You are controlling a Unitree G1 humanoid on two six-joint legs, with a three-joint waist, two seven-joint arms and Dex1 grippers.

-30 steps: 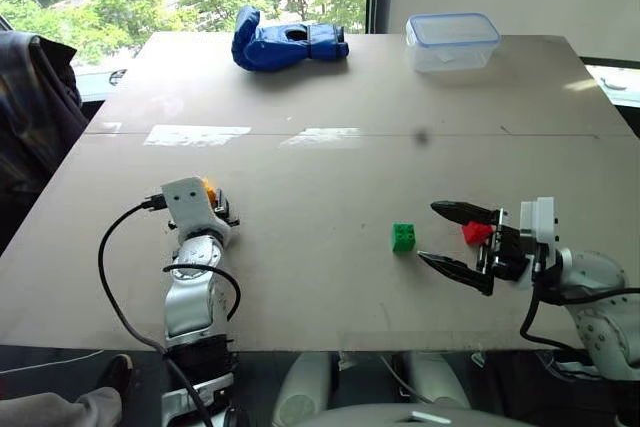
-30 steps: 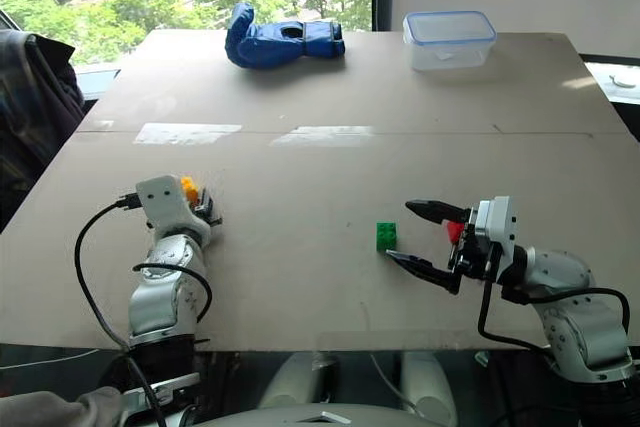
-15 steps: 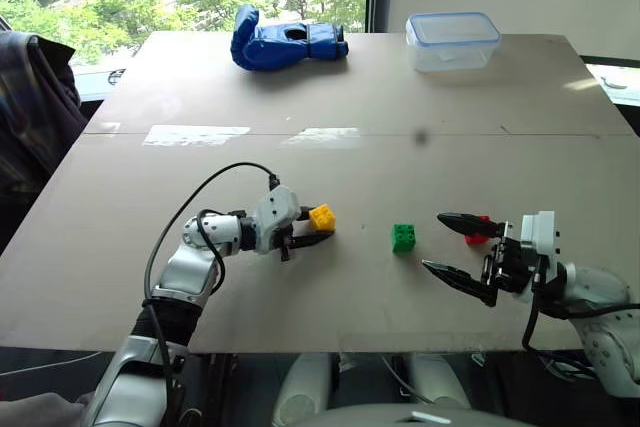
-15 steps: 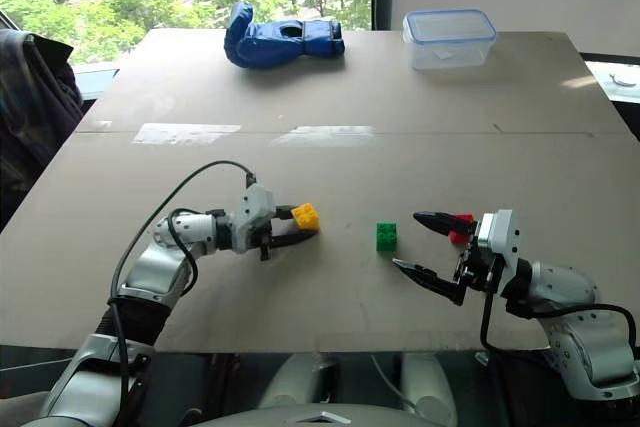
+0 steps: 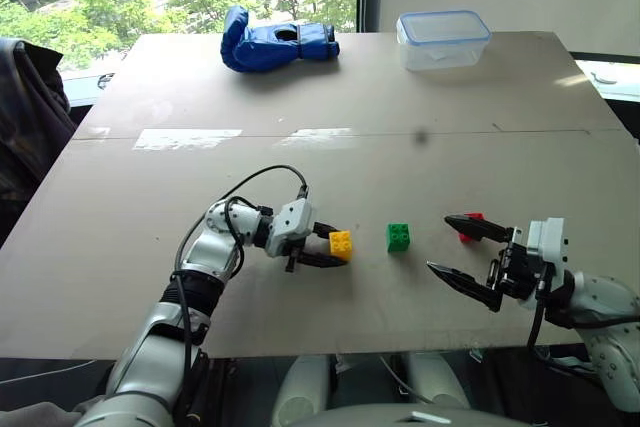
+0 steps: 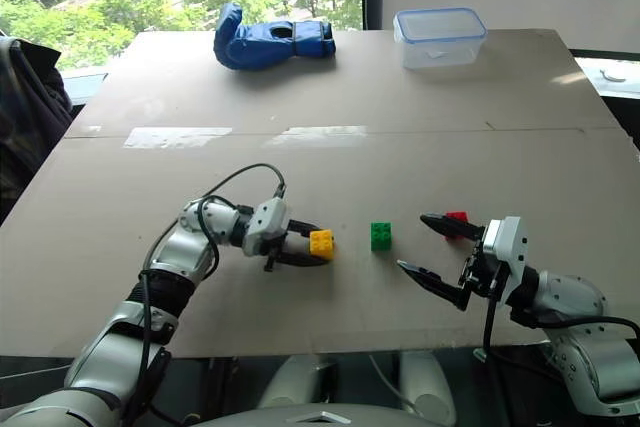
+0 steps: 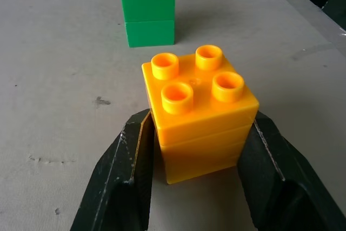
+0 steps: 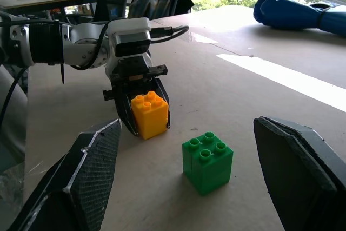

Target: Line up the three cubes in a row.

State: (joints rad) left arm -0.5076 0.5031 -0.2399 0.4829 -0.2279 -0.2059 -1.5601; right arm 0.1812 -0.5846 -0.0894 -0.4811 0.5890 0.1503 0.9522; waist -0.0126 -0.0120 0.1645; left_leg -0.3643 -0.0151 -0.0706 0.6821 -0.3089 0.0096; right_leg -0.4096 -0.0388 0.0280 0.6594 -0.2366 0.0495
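Note:
My left gripper is shut on the yellow cube, one black finger on each side, with the cube down at the tabletop. The wrist view shows the same grip on the yellow cube. Just to its right, a small gap away, stands the green cube. The red cube lies further right, partly hidden behind the upper finger of my right gripper. That gripper is open and empty, pointing left toward the green cube a short way off.
A blue glove and a clear plastic box sit along the far edge of the table. A dark jacket hangs off the left side. The table's front edge runs just below both arms.
My left arm swung in from the left with the yellow cube and now holds it just left of the green one. The right gripper has stayed where it was, still open.

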